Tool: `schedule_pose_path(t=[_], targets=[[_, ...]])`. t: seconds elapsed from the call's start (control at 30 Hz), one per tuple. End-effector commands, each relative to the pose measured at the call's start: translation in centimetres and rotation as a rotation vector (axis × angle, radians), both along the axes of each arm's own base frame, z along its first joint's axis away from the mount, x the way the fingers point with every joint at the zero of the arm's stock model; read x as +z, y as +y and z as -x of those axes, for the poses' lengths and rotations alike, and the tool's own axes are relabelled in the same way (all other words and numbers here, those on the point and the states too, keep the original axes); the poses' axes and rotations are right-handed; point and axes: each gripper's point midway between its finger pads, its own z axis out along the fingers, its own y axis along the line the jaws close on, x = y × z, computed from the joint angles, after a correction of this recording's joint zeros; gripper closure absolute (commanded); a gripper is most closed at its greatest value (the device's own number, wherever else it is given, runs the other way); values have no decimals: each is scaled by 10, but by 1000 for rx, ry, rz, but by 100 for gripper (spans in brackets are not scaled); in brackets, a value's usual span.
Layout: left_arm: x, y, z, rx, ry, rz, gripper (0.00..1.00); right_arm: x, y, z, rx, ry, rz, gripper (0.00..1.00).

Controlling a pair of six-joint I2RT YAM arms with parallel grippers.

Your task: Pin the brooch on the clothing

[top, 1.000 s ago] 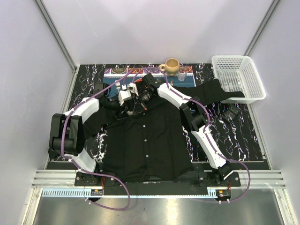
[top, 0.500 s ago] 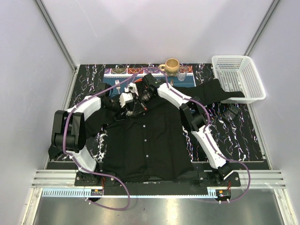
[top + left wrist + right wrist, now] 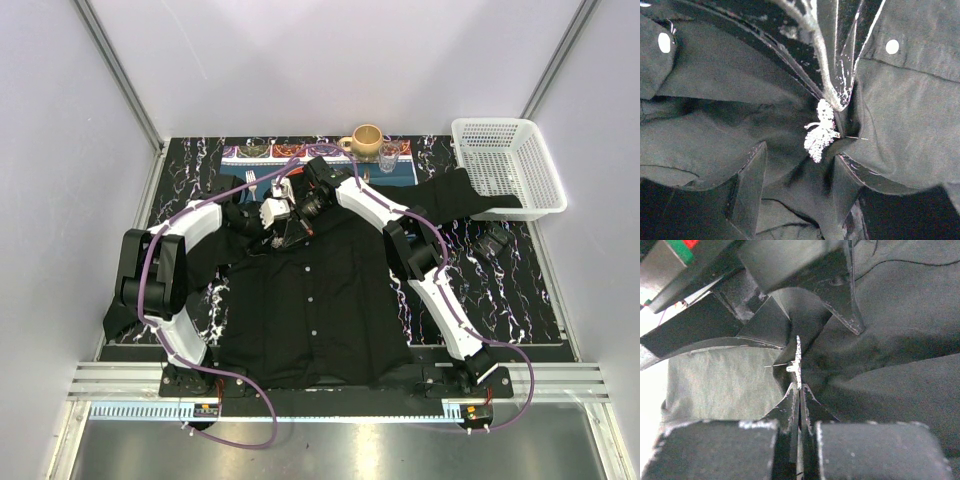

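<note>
Brooch [image 3: 820, 131] nearer left tool [image 3: 799, 154] now

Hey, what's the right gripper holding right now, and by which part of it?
The right gripper pinches the brooch by its edge nearest that wrist camera; the pin juts out sideways.

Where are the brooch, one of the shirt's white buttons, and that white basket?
brooch [image 3: 821, 132], left wrist view, middle of the sparkly ornament.
shirt button [image 3: 892, 46], left wrist view, centre of the round white disc.
basket [image 3: 505, 165], top external view, its bare mesh floor.
</note>
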Motion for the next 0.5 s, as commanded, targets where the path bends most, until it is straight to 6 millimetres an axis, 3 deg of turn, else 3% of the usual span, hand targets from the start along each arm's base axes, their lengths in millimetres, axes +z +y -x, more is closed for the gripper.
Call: schedule_pose_path(t=[0.0,0.47], targets=[[7,3,-16,25,-36,-28,46,53,7,3,23,-49,-94,100],[9,0,2,-56,-45,-17,42,53,6,-6,0,-65,-85,100]])
